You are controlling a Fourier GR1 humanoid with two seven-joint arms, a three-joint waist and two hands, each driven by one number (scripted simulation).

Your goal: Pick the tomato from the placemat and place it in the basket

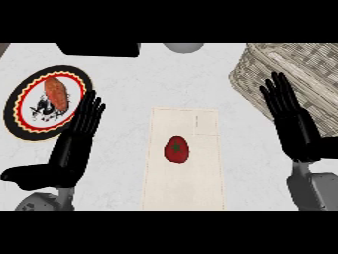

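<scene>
Probably easy to nudge the tomato [177, 149] away instead of grasping it: round, smooth, glossy red, lying free near the middle of the flat, pale cloth placemat [186, 191]. Possible also to catch the high rim of the basket [314, 74], woven and rough. Both open, fingers straight: left hand [70, 148] beside the patterned plate [14, 114], right hand [296, 133] near the basket.

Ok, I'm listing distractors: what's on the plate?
An orange-brown food item lies on the plate, above a black-and-white picture. The left hand covers the plate's lower right rim, so anything there is hidden.
</scene>
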